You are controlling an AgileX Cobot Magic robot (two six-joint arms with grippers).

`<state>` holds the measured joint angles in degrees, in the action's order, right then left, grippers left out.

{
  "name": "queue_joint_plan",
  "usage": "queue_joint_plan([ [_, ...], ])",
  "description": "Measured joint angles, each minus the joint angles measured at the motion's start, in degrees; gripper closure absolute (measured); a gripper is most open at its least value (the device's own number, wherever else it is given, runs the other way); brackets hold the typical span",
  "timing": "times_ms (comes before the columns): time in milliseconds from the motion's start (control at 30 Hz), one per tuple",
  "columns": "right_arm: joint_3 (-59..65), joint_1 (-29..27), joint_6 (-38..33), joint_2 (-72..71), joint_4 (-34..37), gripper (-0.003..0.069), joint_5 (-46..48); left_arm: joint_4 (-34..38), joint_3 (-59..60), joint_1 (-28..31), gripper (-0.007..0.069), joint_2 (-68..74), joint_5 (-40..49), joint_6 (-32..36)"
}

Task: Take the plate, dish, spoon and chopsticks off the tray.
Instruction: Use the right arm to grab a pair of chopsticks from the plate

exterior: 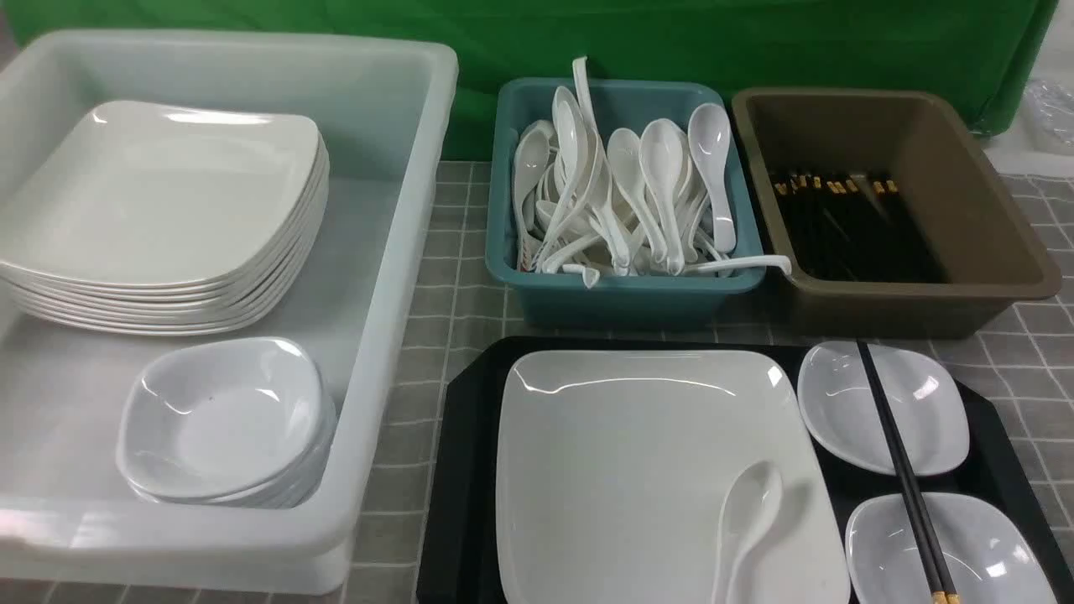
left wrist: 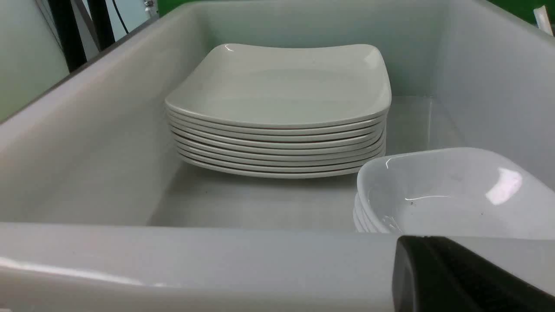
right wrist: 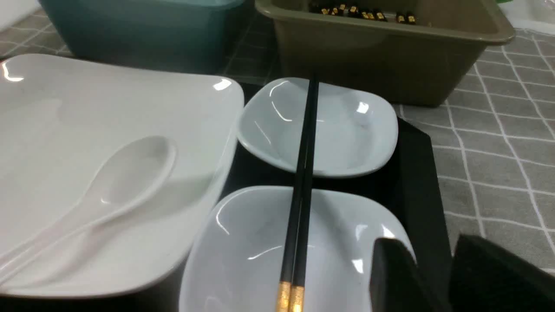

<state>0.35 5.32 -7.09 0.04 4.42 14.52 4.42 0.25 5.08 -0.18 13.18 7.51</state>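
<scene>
Right gripper [right wrist: 429,264] low over the near right corner of the black tray [right wrist: 418,173], fingers parted, nothing between them. Left gripper [left wrist: 451,277] just outside the near wall of a white bin [exterior: 377,335], closed as far as the one dark edge in view allows, nothing in it.

Plate [exterior: 638,470] flat on the left and middle of the tray, filling most of it. Spoon [exterior: 742,520] on the plate's near right part, bowl up, handle toward the near edge. Chopsticks [exterior: 902,470] side by side as a pair, bridging the far dish [exterior: 839,403] and the near dish [exterior: 998,554] on the tray's right side, resting across both, gold ends nearest. Both dishes just beside the plate's right edge.

Beyond the tray, a teal tub [exterior: 621,302] heaped with white spoons, and close beside it on the right a brown tub [exterior: 965,243] with black chopsticks along its floor. To the left, inside the white bin, a stack of square plates [exterior: 168,193] at the back and a stack of small dishes [exterior: 218,419] in front.

Under everything, a grey cloth [exterior: 436,277] with a white grid. Behind, a green backdrop [exterior: 755,42] across the far side. Past the bin's left wall, in the left wrist view, a pale wall [left wrist: 21,65] and dark upright poles [left wrist: 65,30].
</scene>
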Motion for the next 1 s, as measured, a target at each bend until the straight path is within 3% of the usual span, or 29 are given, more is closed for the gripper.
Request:
queue_joint_plan([
  [1000,0.00,0.00,0.00,0.00,0.00,0.0421,0.00,0.11,0.00,0.00,0.0613,0.00,-0.93,-0.49],
])
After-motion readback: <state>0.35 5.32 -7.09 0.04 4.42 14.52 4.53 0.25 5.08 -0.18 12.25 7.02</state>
